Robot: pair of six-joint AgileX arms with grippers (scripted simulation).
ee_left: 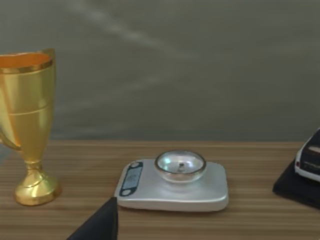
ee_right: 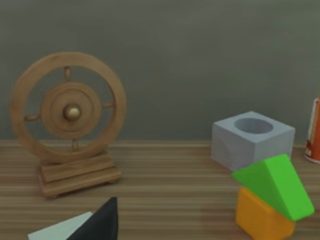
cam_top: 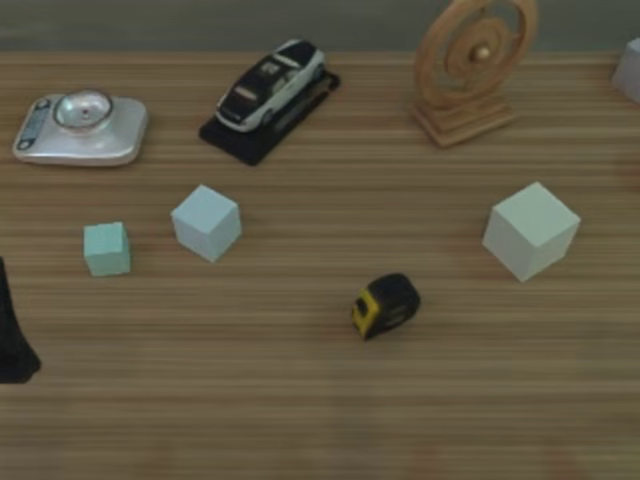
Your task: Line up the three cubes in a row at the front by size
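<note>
Small mint-green cube (cam_top: 106, 248) and medium pale-blue cube (cam_top: 206, 222) sit near each other at the wooden tabletop's (cam_top: 300, 400) left — large off-white cube (cam_top: 531, 230) well apart, right; neither tool's state can be told.

A striped wooden table (cam_top: 300, 400) meets a plain grey-green wall (ee_left: 200, 60) behind it.
</note>
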